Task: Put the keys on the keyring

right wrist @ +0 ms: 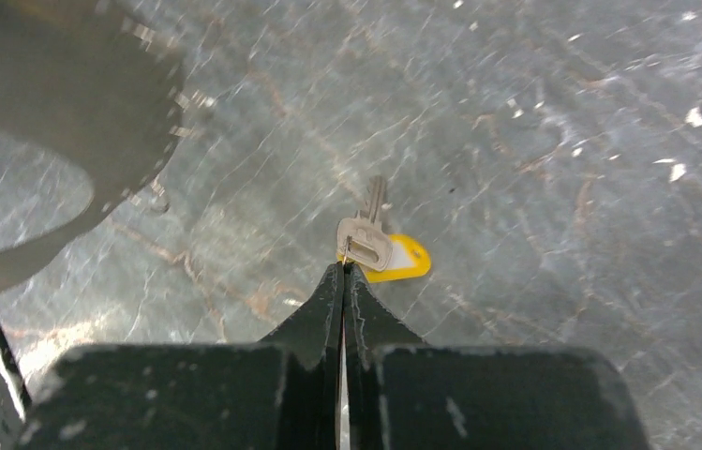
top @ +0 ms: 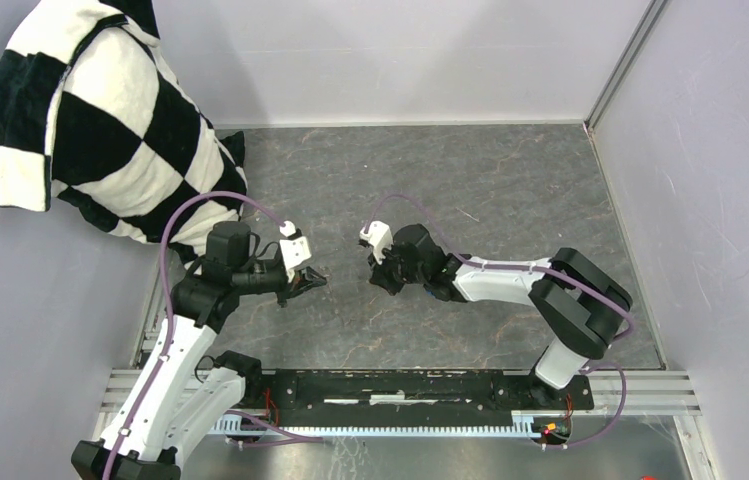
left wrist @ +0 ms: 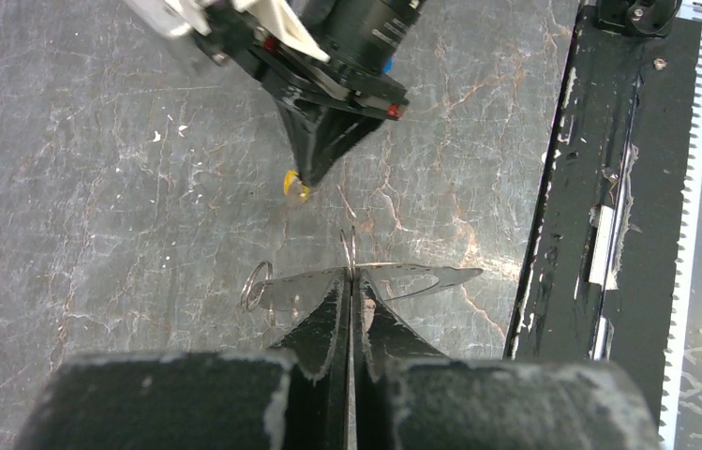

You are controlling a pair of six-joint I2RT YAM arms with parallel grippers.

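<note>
Left pincer (left wrist: pixel 351 281) is clenched tight on the keyring (left wrist: pixel 350 248). The thin grey wire pokes up edge-on from between the tips, and the rest of the loop fans out flat to either side just past the fingers. There's a small ring (left wrist: pixel 255 284) at one end of it. The loop hangs above the table.

Right pincer (right wrist: pixel 343 272) is clamped as well, pinching the silver key (right wrist: pixel 370 242) by its head, with the blade pointing straight away from the fingers. The yellow tag sticks out to one side of the tips. In the left wrist view that pincer points tip-first at the table with only a bit of yellow showing at its tip. It's near the keyring but not touching it.

From the top, the two pincers face each other, close, with a gap between them. They sit a bit left of the table's middle, nearer the near edge than the far one.

Other stuff: a black-and-white checkered cloth (top: pixel 110 120) is draped at the far left corner, well apart from all this. A black rail (top: pixel 400 385) runs along the near edge between the arm bases. There's also a blurry grey shape in the upper left of the right wrist view, too out of focus to say what it is.
</note>
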